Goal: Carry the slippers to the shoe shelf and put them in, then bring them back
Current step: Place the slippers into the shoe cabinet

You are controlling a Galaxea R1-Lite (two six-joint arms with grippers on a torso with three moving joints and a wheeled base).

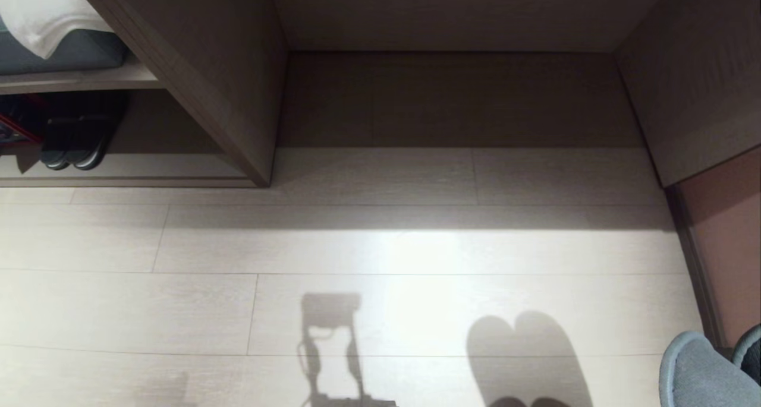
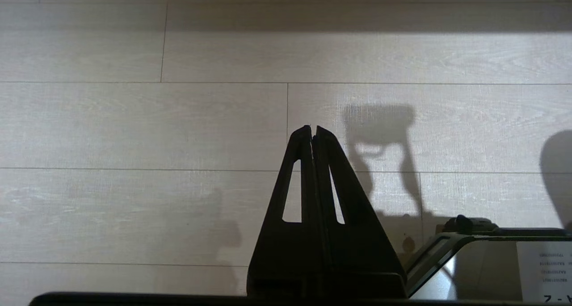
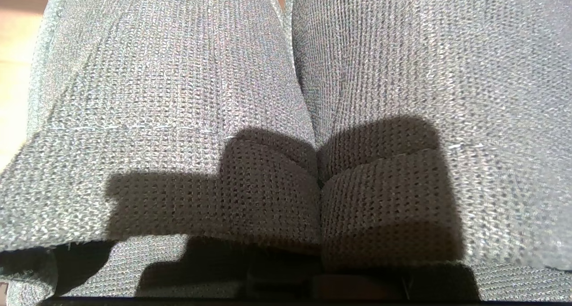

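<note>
The grey-blue slippers (image 3: 178,96) fill the right wrist view, lying side by side with their inner edges bunched together in the middle. My right gripper is shut on them, its fingers hidden under the knit fabric. In the head view their toes (image 1: 695,374) poke in at the near right corner, above the floor. The shoe shelf (image 1: 226,68) of pale wood-grain board with brown edges stands across the far side, with a wide recess straight ahead. My left gripper (image 2: 312,129) is shut and empty, hanging over bare floor.
A black pair of slippers (image 1: 77,139) sits in the low left cubby, under a shelf holding a grey bag and white cloth (image 1: 41,15). A wood panel (image 1: 695,68) and a brown wall strip (image 1: 725,234) close off the right side. Pale plank floor (image 1: 357,252) lies between.
</note>
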